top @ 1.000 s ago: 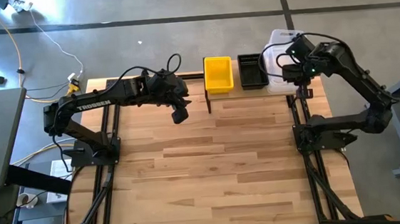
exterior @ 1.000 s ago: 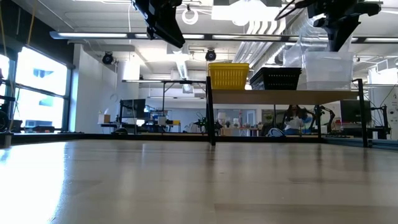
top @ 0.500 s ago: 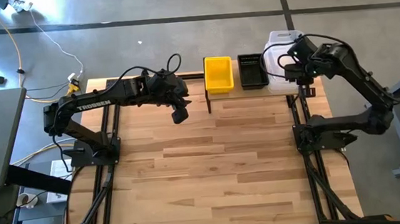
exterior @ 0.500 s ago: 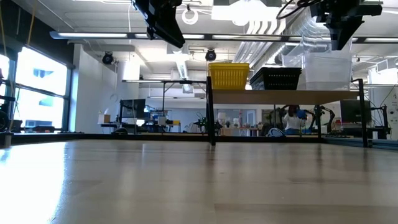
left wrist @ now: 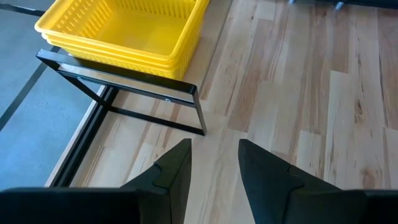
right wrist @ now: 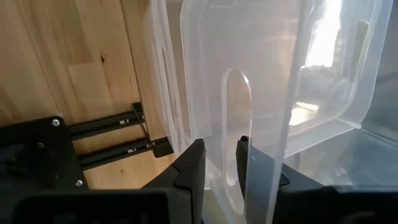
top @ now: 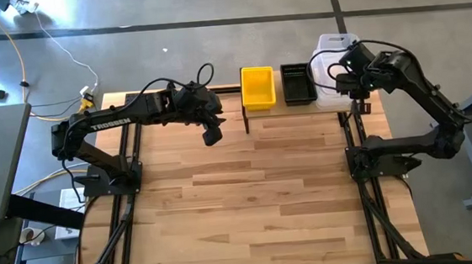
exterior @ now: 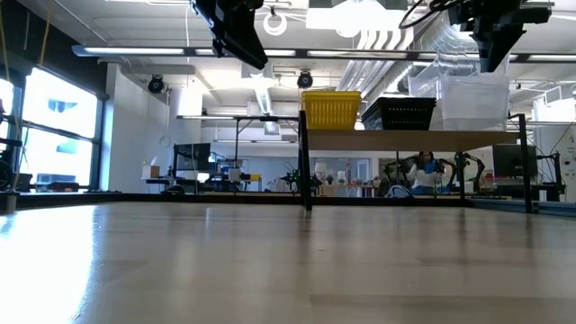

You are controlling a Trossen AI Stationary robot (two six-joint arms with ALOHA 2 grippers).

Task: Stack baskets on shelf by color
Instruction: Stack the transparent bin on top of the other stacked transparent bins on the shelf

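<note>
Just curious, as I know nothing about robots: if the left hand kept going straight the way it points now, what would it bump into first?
Probably the wooden tabletop: the left hand, fingers apart and empty, aims down at bare wood beside the shelf's black frame and the yellow baskets. Depth is unclear.

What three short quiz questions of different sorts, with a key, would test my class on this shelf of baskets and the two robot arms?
1. True or false: the yellow baskets sit at the left end of the shelf in the high view.
2. Which baskets is the right gripper at? A yellow, B black, C clear.
3. Fill in: the left gripper hangs over the ___, holding nothing.

Key:
1. True.
2. C: its fingers straddle a wall of the clear baskets, beside the black baskets.
3. Table.
</note>
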